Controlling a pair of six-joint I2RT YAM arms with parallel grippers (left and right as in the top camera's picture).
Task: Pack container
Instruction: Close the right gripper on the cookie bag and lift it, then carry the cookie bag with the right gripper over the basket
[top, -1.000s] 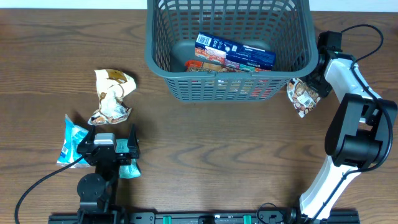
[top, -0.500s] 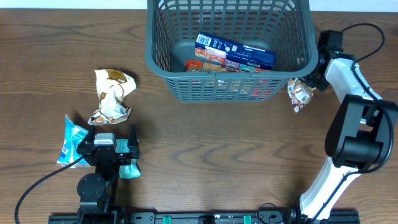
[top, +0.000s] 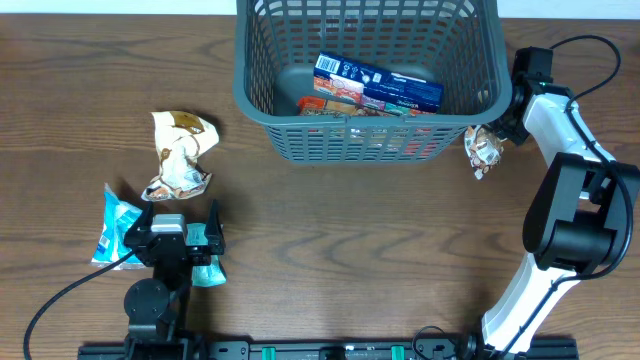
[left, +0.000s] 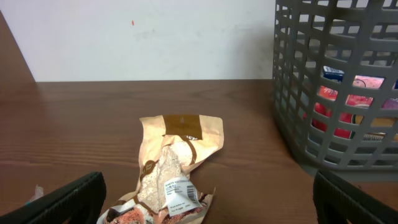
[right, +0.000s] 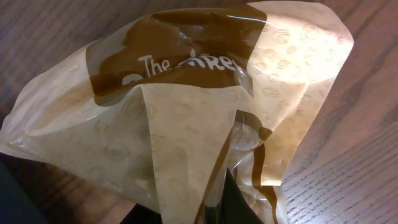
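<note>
The container (top: 262, 108) is a grey-blue slotted basket at the back middle, with a blue box (top: 380, 85) and red packets inside. My right gripper (top: 498, 136) is just off its right front corner, shut on a crumpled tan snack packet (top: 485, 150). That packet (right: 186, 118) fills the right wrist view, pinched between the dark fingers (right: 239, 202). My left gripper (top: 175, 230) stands open near the front left, over a teal packet (top: 112, 228). A second tan packet (top: 180, 155) lies ahead of it; in the left wrist view this packet (left: 174, 168) lies between the wide-apart fingers (left: 62, 202).
The basket wall (left: 336, 81) rises at the right of the left wrist view, red packets showing through its slots. A black cable (top: 60, 295) runs from the left gripper to the front left. The right arm's white body (top: 560, 200) stands along the table's right side.
The right gripper has shut on the tan packet, which crumpled narrower and drew in toward the fingers. The left arm has not moved.
</note>
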